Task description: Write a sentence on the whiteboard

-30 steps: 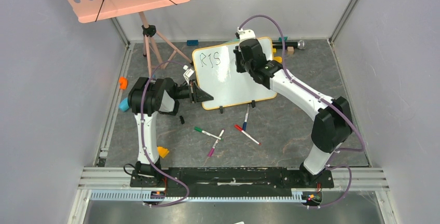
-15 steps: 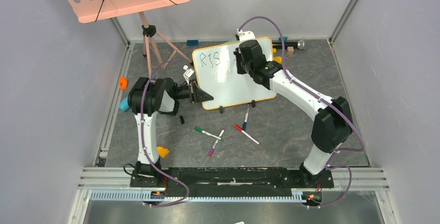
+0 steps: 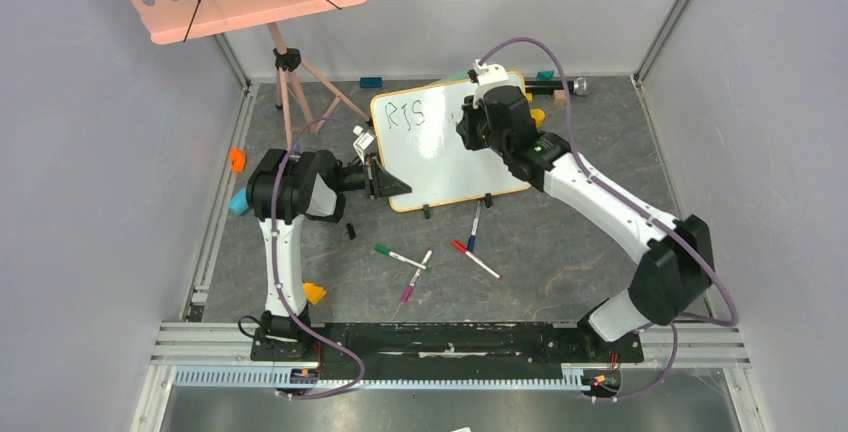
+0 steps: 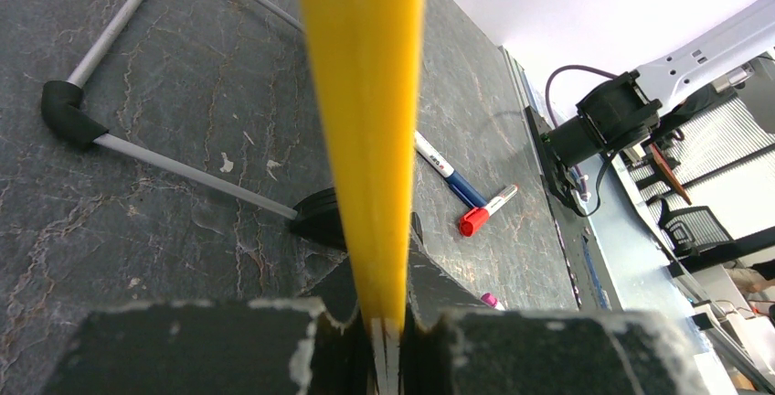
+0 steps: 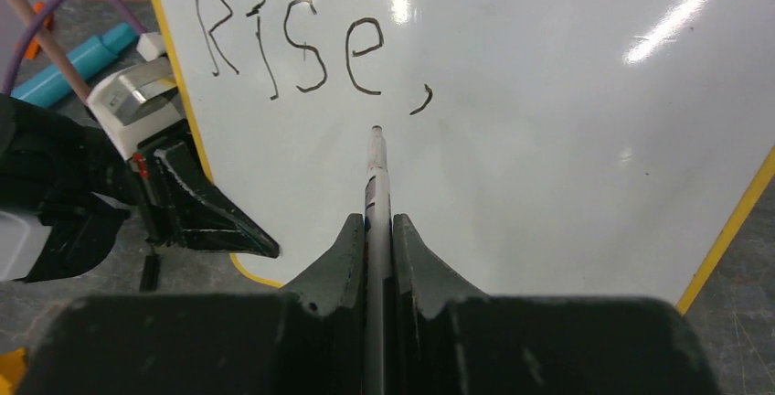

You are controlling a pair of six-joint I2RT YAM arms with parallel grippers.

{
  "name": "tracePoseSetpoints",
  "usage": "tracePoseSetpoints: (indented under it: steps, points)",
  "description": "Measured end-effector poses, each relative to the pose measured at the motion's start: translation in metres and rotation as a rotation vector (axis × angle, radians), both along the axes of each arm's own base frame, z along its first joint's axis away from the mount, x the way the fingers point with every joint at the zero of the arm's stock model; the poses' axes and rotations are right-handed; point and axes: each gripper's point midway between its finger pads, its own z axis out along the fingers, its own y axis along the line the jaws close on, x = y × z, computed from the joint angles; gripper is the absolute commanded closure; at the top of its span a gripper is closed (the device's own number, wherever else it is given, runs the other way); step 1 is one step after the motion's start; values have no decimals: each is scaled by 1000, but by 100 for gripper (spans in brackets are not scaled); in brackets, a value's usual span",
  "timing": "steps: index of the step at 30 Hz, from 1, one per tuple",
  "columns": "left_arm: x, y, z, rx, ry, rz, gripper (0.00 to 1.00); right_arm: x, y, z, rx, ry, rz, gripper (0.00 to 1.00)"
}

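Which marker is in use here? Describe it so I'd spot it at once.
Find the whiteboard standing centre-scene, its left edge clamped by the left gripper. The marker in use is the grey one pinched in the right gripper, tip aimed just below the lettering "Rise,". Unlike the four loose markers lying before the board, it is off the table.

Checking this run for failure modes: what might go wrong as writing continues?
1. The left gripper pinches only the thin rim of the whiteboard; writing pressure may twist or slip the board.
2. The marker in the right gripper points just below the sentence, so a stray stroke may cross it.
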Motion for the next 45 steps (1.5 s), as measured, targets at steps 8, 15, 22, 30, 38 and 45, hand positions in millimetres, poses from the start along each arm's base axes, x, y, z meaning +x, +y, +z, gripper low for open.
tracePoseSetpoints:
  steps: [8, 15, 22, 30, 38, 45]
  points:
    - [0, 0, 0, 0, 0, 0, 98, -21, -1, 8, 75, -46, 3, 100]
    - [0, 0, 0, 0, 0, 0, 98, -44, 30, -10, 45, -27, 53, 100]
    - [0, 0, 0, 0, 0, 0, 98, -52, 59, -36, -36, -1, 80, 100]
    - [0, 0, 0, 0, 0, 0, 98, -46, 86, -32, -90, -34, 86, 100]
    - [0, 0, 0, 0, 0, 0, 98, -44, 105, -36, -121, -38, 111, 100]
    - [0, 0, 0, 0, 0, 0, 98, -42, 105, -54, -171, -13, 116, 100]
